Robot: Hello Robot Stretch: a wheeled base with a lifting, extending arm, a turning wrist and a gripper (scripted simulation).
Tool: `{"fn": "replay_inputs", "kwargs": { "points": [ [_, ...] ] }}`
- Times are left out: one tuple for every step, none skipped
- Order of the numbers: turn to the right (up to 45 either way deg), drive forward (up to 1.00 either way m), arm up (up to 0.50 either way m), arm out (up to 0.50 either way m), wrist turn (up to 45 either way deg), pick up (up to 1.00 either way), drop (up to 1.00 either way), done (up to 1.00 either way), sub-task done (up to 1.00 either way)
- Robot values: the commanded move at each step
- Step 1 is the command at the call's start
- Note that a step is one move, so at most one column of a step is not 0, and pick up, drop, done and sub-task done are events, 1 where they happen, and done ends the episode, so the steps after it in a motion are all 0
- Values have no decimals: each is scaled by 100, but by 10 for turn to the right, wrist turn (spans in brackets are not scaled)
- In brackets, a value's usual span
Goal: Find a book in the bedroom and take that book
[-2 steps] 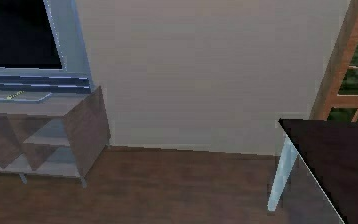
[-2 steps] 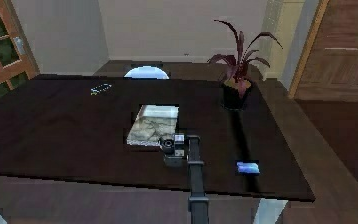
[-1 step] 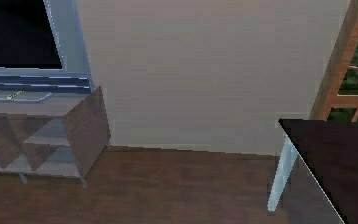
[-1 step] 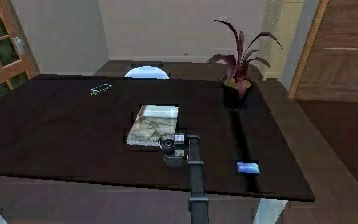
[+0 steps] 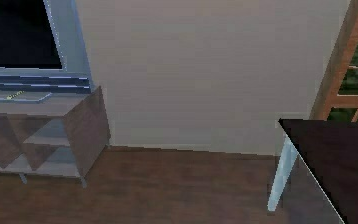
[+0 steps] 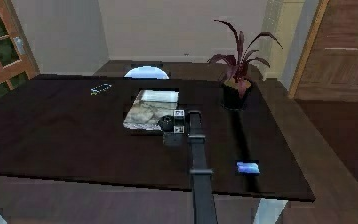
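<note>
A flat pale book-like thing (image 6: pixel 147 113) lies on the dark table (image 6: pixel 57 125) in the arm side view, with a white area on the far part of its cover. The arm (image 6: pixel 200 170) rises from the bottom edge over the tabletop. Its gripper (image 6: pixel 169 130) sits at the near right corner of the pale thing. I cannot tell whether the gripper holds anything or touches it.
On the table also lie a small dark remote-like object (image 6: pixel 101 89) and a small blue item (image 6: pixel 249 167); a reddish potted plant (image 6: pixel 239 60) stands at the far side. A pale chair back (image 6: pixel 146 72) shows beyond. The forward view has a TV (image 5: pixel 27 35) on a shelf unit (image 5: pixel 47 135), bare wall, and the table's corner (image 5: pixel 327 165).
</note>
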Motion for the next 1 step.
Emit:
{"fn": "replay_inputs", "kwargs": {
  "points": [
    [0,0,0,0,0,0,0,100,0]
  ]
}}
